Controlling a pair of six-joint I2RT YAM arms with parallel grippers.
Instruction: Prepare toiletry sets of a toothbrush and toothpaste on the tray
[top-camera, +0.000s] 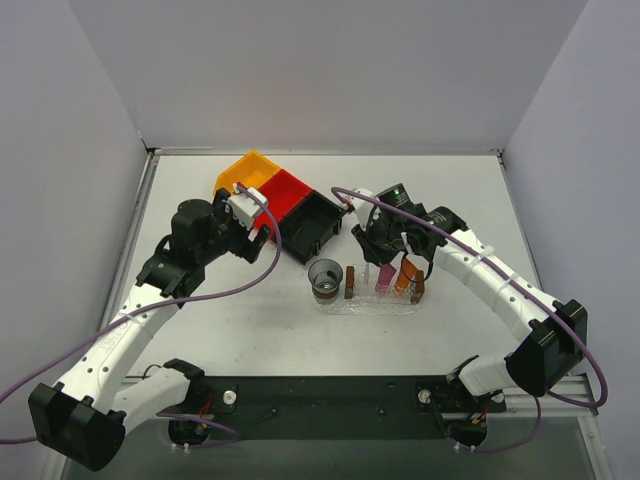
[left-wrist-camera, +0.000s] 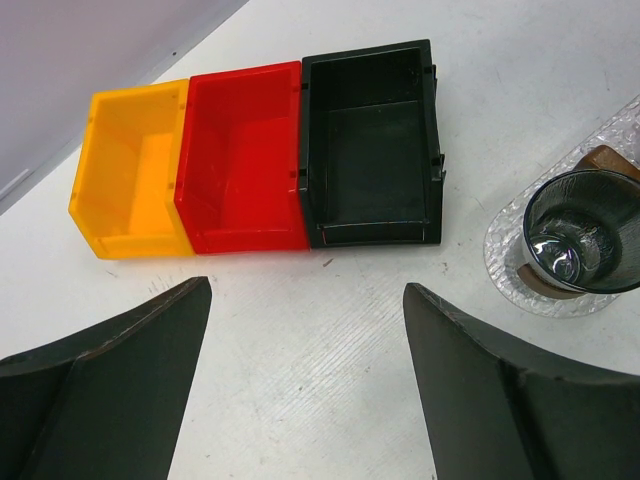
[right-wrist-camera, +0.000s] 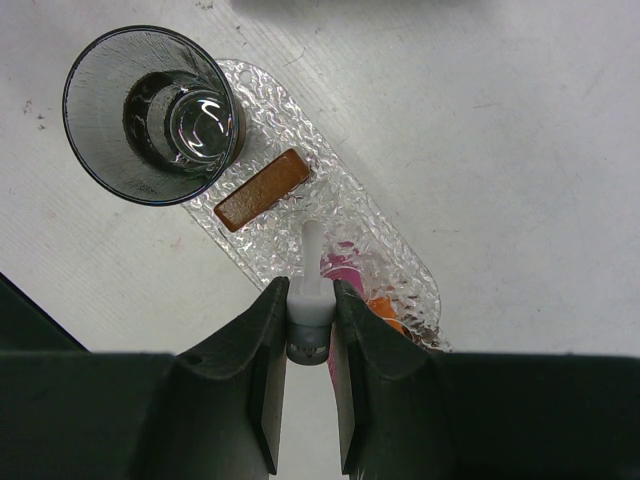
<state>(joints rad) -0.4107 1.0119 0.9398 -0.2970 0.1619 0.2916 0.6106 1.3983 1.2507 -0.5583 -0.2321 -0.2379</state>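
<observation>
Clamping the white toothbrush (right-wrist-camera: 312, 242) between its fingers, the right claw (right-wrist-camera: 310, 298) hangs over the tray's (right-wrist-camera: 345, 205) right half mid-desk (pink toothpaste (right-wrist-camera: 341, 270) just beside the tip); the left claw (left-wrist-camera: 305, 295) stands wide apart near the bins (left-wrist-camera: 250, 150).

No writing, label, brand, number or sign can be read in any view. The orange bin (left-wrist-camera: 135, 170), the red bin (left-wrist-camera: 245, 150) and the black bin (left-wrist-camera: 370, 140) have plain walls. The clear tray (right-wrist-camera: 350, 200) and the glass (right-wrist-camera: 150, 110) carry no legible marks.
</observation>
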